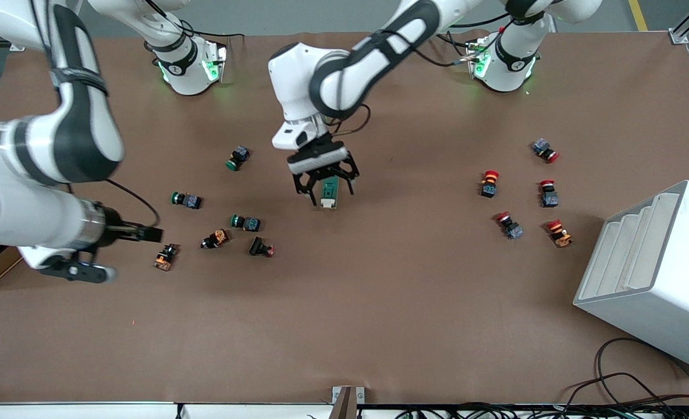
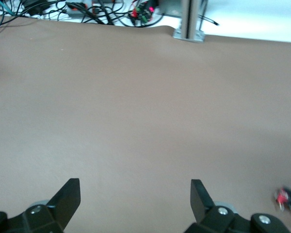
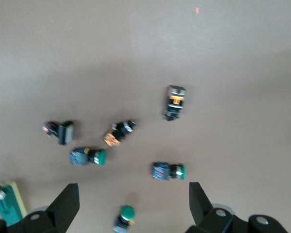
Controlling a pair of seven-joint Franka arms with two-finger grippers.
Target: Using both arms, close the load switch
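The small dark green rectangular load switch [image 1: 329, 193] with its cream-white sliding piece lies on the brown-covered bench [image 1: 379, 302], about midway between the two arm ends and closer to the edge where the robot bases stand than to the front camera's edge. The left pincer [image 1: 324, 187] is well above the bench, its black fingers [image 1: 304, 185] spread wide; they do not touch the block. In the left wrist view the two fingertips [image 2: 68, 196] stand wide apart over bare brown surface. The right pincer [image 1: 146, 233] hangs toward the right arm's end of the bench, beside a small orange-and-black push button [image 1: 164, 256]; the right wrist view shows its fingers [image 3: 67, 204] spread with nothing between them, looking over a scatter of green-capped push buttons [image 3: 169, 171] and a corner of the load switch. Another green-capped button [image 1: 237, 157] sits nearer the base edge. Toward the left arm's end lie several red-capped push buttons [image 1: 489, 183], and at that end's front corner stands a white ribbed box [image 1: 659, 273]. Black cables [image 1: 629, 390] trail along the front edge.
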